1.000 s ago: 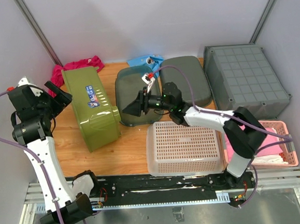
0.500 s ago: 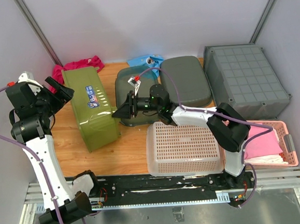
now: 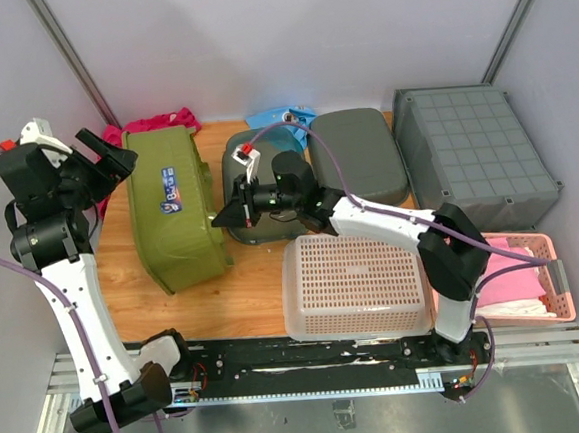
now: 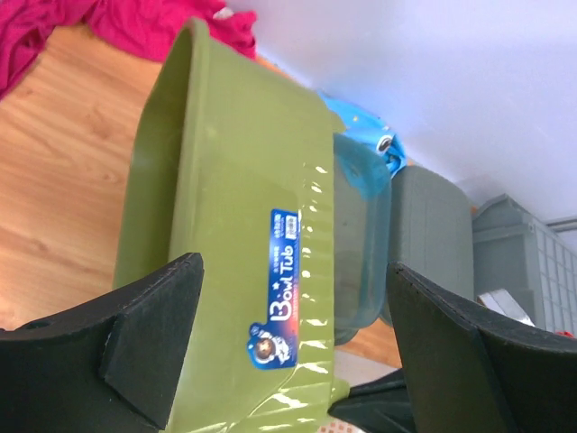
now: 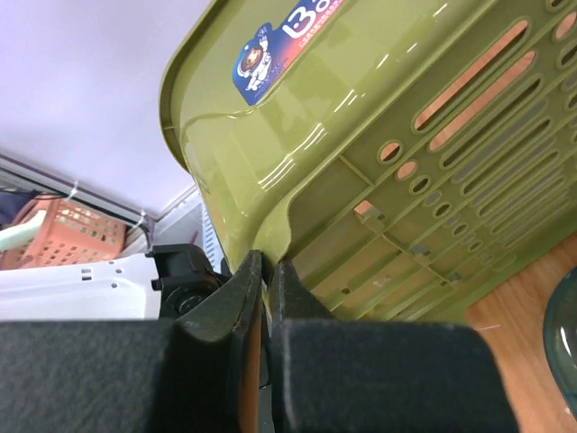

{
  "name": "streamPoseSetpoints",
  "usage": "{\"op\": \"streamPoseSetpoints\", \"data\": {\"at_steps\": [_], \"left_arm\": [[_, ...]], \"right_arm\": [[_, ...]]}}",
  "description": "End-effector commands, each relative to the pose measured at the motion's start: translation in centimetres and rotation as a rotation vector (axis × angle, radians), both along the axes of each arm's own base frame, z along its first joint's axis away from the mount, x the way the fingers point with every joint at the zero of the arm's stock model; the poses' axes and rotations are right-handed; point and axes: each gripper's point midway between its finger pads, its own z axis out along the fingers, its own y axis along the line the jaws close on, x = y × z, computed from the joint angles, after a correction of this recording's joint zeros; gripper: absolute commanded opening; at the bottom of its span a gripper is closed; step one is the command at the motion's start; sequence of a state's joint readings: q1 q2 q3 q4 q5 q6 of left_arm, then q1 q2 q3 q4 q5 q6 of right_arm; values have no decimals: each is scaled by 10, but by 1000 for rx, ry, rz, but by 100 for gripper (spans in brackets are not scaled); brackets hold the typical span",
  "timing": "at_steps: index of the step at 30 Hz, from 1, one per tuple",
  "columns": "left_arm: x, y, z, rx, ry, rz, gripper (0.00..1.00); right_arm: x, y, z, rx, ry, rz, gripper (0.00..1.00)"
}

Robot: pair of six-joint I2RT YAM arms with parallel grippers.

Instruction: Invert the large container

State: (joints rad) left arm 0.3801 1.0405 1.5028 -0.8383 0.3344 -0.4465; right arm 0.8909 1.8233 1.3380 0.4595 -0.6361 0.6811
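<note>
The large container is an olive green tub (image 3: 174,216) with a blue "Bowl Tub" sticker. It lies on the wooden table left of centre, with its right side lifted off the surface. My right gripper (image 3: 220,222) is shut on its base edge. In the right wrist view the jaws (image 5: 268,262) pinch the thin base edge, with the tub's slotted underside (image 5: 406,135) above them. My left gripper (image 3: 105,161) hangs open beside the tub's far left corner. From the left wrist the tub (image 4: 234,216) shows between the spread fingers of the left gripper (image 4: 293,271), which do not touch it.
A teal-grey tub (image 3: 257,184) and a dark grey overturned tub (image 3: 360,156) sit just right of the green one. A grey crate (image 3: 475,157) stands at the far right. A white perforated basket (image 3: 355,282) and a pink basket (image 3: 535,277) are in front. Magenta cloth (image 3: 157,124) lies at the back wall.
My right gripper moved left to the green tub's base edge and shut on it. The tub's right side has tipped up. My left gripper drew slightly back and up.
</note>
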Motion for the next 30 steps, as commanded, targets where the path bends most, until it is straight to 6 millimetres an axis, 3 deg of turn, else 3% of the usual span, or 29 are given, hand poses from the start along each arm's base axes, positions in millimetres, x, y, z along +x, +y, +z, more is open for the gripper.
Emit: {"op": "streamPoseSetpoints", "data": {"at_steps": [1,8,12,22,27,28,30], "left_arm": [[5,-5,38,19,-97,-29,86],[10,-2,63,41,-146,-25,87],[11,-1,65,45,-147,-22,87],[12,-1,58,50,-132,-24,87],[13,-1,57,46,-128,-25,87],[14,-1,56,44,-126,-26,87],[14,-1,55,46,-123,-26,87]], "right_arm": [[-3,-5,44,-73,-210,-70,1],[-12,0,80,-119,-329,-122,1],[-17,11,93,-108,-338,-97,1],[-67,53,44,-165,-234,69,1],[-93,60,36,-145,-156,159,1],[-98,60,36,-143,-143,177,5],[-105,61,38,-127,-119,202,29]]}}
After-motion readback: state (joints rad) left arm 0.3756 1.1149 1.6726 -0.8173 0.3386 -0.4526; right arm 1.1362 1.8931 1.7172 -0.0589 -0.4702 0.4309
